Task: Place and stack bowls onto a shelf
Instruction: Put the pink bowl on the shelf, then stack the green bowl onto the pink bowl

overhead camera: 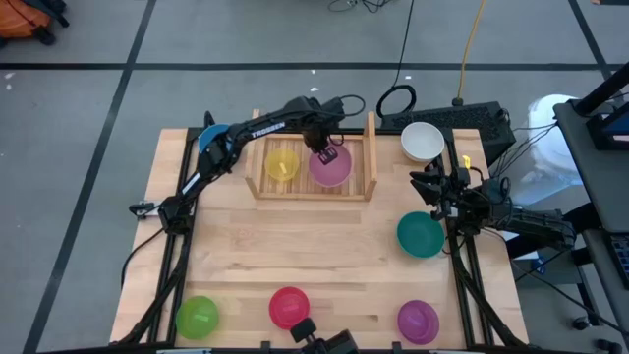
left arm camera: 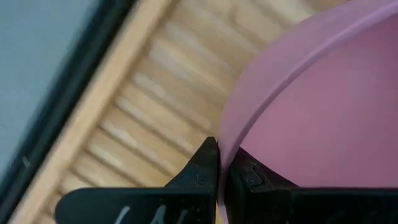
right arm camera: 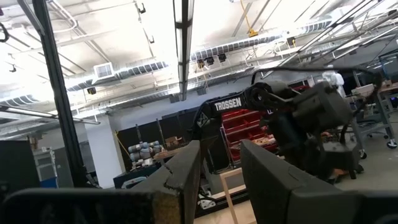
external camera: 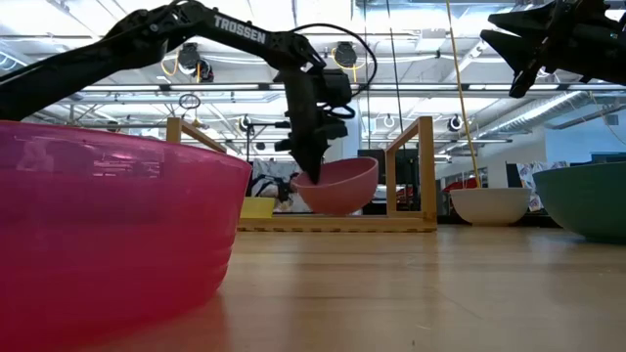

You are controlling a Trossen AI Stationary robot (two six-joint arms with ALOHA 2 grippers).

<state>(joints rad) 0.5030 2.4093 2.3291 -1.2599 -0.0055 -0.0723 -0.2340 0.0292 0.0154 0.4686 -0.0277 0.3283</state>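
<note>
Closest to the low camera, the red-magenta bowl (external camera: 108, 235) fills the near left of that view, translucent with faint ridges ringing its wall; from above it sits at the table's near edge (overhead camera: 288, 307), between the green bowl (overhead camera: 197, 317) and the purple bowl (overhead camera: 418, 321). Farther back, the left gripper (left arm camera: 219, 163) is pinched tight on the rim of the pink bowl (left arm camera: 323, 106), one dark finger outside the thin wall and one inside, as the left wrist view shows plainly. That bowl is a pale, slightly see-through pink and hangs tilted in the low view (external camera: 339, 186), its bottom just above or barely at the slats; which, I cannot tell. It sits inside the shelf (overhead camera: 313, 189), a small light-wood rack with a slatted base and two upright side boards, in the right half of it. The yellow bowl (overhead camera: 282, 164) rests on the slats just beside it, in the left half. Behind the left arm, the blue bowl (overhead camera: 211, 138) shows at the table's far left corner, partly hidden by the arm. The white bowl (overhead camera: 423, 142) stands to the right of the shelf, near the far edge. The teal bowl (overhead camera: 420, 235) sits at the table's right side. The right gripper (overhead camera: 425, 189) hovers raised between the white and teal bowls, its fingers (right arm camera: 180, 171) spread apart and holding nothing.
</note>
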